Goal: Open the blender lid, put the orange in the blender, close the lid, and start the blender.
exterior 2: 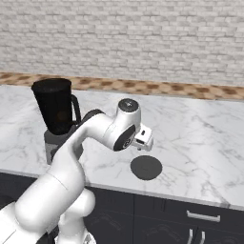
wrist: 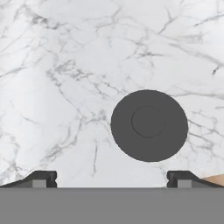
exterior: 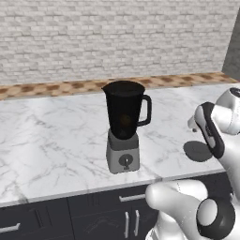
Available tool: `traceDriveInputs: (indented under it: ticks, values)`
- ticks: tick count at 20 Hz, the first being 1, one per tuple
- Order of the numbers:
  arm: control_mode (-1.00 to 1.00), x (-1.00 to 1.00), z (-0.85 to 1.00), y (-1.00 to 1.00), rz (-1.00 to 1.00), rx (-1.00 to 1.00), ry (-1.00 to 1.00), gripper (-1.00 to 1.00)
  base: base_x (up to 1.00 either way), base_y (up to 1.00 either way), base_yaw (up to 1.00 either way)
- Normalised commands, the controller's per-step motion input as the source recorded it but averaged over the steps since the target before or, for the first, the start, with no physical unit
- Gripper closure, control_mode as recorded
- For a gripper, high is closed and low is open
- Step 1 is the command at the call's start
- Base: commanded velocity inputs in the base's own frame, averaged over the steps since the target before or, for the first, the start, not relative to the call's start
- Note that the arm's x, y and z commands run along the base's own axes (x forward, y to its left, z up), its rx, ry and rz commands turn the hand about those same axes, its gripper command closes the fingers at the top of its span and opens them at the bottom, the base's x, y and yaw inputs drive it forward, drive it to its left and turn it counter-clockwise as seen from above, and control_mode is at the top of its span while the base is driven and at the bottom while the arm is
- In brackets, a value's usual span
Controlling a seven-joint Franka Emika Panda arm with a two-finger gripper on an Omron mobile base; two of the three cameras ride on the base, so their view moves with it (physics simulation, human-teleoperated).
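We count one tall black tapered blender (exterior: pixel 123 126) on a boxy grey base, its jar uncovered, with one small round orange (exterior: pixel 125 120) dimly visible inside. One flat round dark grey lid (wrist: pixel 149 125) lies on the white marble counter (exterior: pixel 51 140). Our two-finger gripper (wrist: pixel 112 178) hovers above it, spread wide, holding nothing.

We see the orange (exterior: pixel 125 120) as just a dim warm smudge through the dark jar of the blender (exterior: pixel 123 126); its outline is not clear. In the right base view the arm covers most of the blender base. In the hand view just the tips of the fingers (wrist: pixel 43 178) clear the bottom. A small tan sliver at that view's lower right edge is cut off; we cannot identify it.
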Motion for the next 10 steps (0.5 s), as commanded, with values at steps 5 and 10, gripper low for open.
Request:
traceDriveInputs:
  ticks: [5, 10]
  values:
    - [-1.00, 0.13, -0.63, -0.34, -0.03, 0.00, 0.15, -1.00, 0.00, 0.00, 0.00]
    - [-1.00, 0.03, -0.70, -0.09, 0.00, 0.00, 0.14, -1.00, 0.00, 0.00, 0.00]
